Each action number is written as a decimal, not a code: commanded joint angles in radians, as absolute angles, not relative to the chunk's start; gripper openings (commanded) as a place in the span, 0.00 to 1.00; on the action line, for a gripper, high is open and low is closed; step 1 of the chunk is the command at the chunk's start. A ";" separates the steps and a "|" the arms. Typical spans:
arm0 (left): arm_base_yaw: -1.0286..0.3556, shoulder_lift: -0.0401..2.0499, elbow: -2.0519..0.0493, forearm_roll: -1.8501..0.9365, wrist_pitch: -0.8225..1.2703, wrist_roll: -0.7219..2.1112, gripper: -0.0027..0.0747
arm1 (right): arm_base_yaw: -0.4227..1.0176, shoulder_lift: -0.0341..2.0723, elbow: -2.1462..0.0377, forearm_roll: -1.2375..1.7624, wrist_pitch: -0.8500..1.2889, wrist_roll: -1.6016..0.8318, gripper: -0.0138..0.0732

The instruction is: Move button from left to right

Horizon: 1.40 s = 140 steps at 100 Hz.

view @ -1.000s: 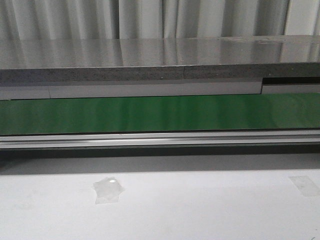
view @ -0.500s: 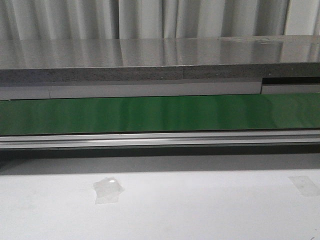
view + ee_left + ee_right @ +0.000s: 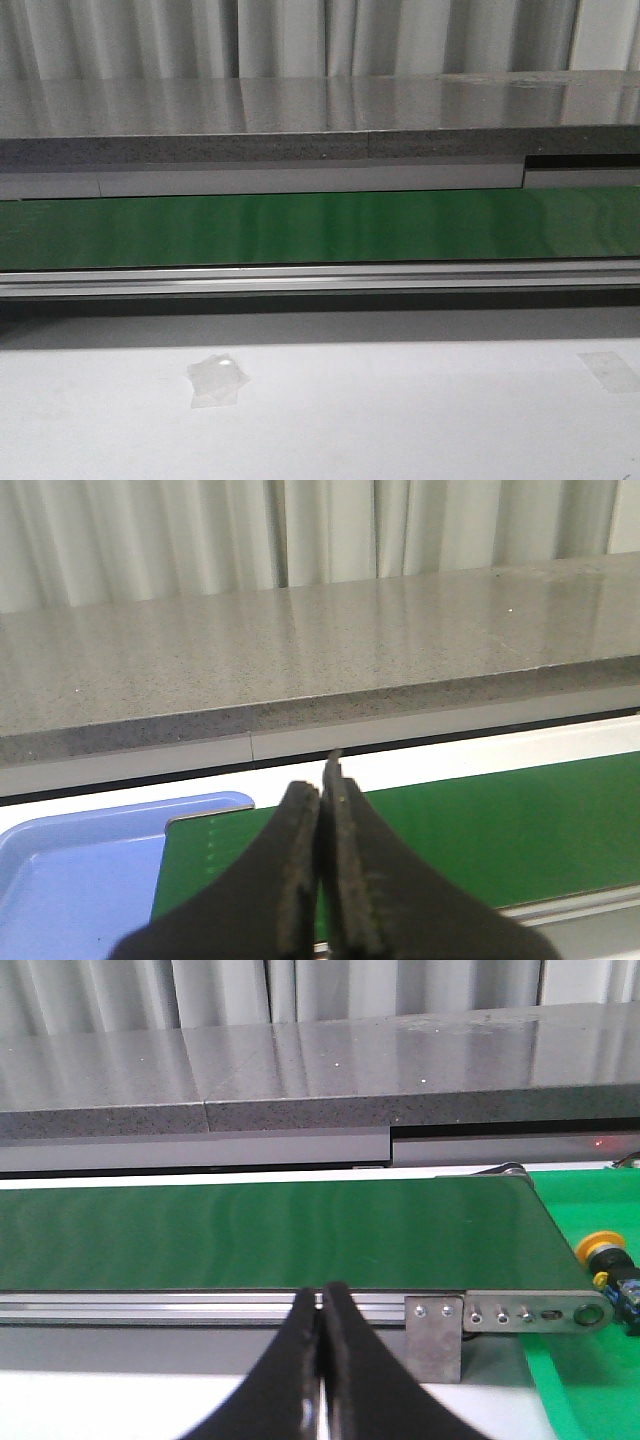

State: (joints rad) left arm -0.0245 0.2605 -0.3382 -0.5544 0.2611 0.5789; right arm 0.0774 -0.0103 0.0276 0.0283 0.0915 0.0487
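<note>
Both arms at rest in front of the green belt (image 3: 320,228). The left gripper (image 3: 322,810) and the right gripper (image 3: 322,1310) each have their 2 fingers pressed together, holding nothing. The button (image 3: 604,1251) shows only in the right wrist view, on a green mat (image 3: 585,1360) just past the belt's end bracket (image 3: 535,1313); a blue tray (image 3: 70,870) sits by the other end. A good pickup probably means opening the jaws well above the cap, then closing on the black body.
</note>
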 commanded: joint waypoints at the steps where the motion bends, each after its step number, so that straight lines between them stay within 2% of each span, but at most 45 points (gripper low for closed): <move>1: -0.032 0.269 -0.366 -0.575 0.194 0.568 0.01 | 0.078 -0.030 0.012 0.020 0.006 0.046 0.08; 108: -0.032 0.269 -0.366 -0.530 0.172 0.561 0.01 | 0.078 -0.030 0.012 0.020 0.006 0.046 0.08; 115: -0.032 0.267 -0.364 -0.401 0.172 0.433 0.01 | 0.078 -0.030 0.012 0.020 0.006 0.046 0.08; 129: -0.032 0.243 -0.333 -0.009 0.165 -0.039 0.01 | 0.078 -0.030 0.012 0.020 0.006 0.046 0.08; 140: -0.032 0.207 -0.290 0.047 0.122 -0.094 0.01 | 0.078 -0.030 0.012 0.020 0.006 0.046 0.08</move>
State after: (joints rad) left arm -0.0245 0.2196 -0.2915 -0.0243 0.2399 0.0071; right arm 0.0774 -0.0103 0.0276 0.0262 0.0908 0.0487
